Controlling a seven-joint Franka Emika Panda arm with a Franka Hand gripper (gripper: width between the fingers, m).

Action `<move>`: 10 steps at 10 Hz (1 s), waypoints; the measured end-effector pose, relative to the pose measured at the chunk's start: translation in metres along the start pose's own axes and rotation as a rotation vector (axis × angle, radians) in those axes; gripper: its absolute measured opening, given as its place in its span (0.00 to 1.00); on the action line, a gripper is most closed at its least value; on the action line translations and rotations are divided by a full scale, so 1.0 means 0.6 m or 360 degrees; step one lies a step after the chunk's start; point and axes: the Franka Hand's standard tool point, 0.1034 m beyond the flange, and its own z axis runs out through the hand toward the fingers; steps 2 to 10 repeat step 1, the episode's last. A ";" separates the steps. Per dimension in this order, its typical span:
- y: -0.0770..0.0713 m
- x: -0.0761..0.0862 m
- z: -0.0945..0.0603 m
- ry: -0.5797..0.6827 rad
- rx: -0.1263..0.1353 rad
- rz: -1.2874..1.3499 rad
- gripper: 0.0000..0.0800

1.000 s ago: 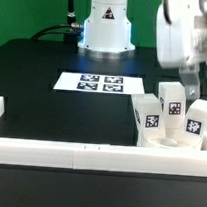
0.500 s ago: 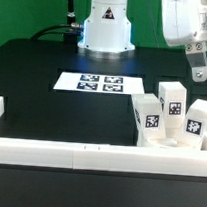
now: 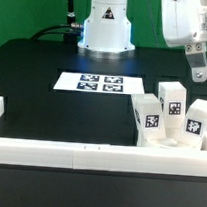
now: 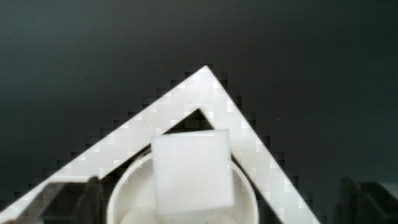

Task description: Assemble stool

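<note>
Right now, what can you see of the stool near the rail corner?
The stool looks like white plastic. Three short blocky legs, each bearing a black-and-white square tag, stand up from the round seat, which is mostly hidden behind the white border rail in the exterior view. The outer two legs lean outward. It sits on the black table in the rail corner at the exterior view's right. The fingers hang above, apart from it.

Robotics lab: marker board (image 3: 90, 84), black table (image 3: 33, 82)
</note>
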 end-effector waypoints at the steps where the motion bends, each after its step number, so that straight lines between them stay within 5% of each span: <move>1: 0.000 0.000 0.000 0.0000 0.0000 0.0000 0.81; 10: 0.000 0.000 0.000 0.0000 0.0000 0.0000 0.81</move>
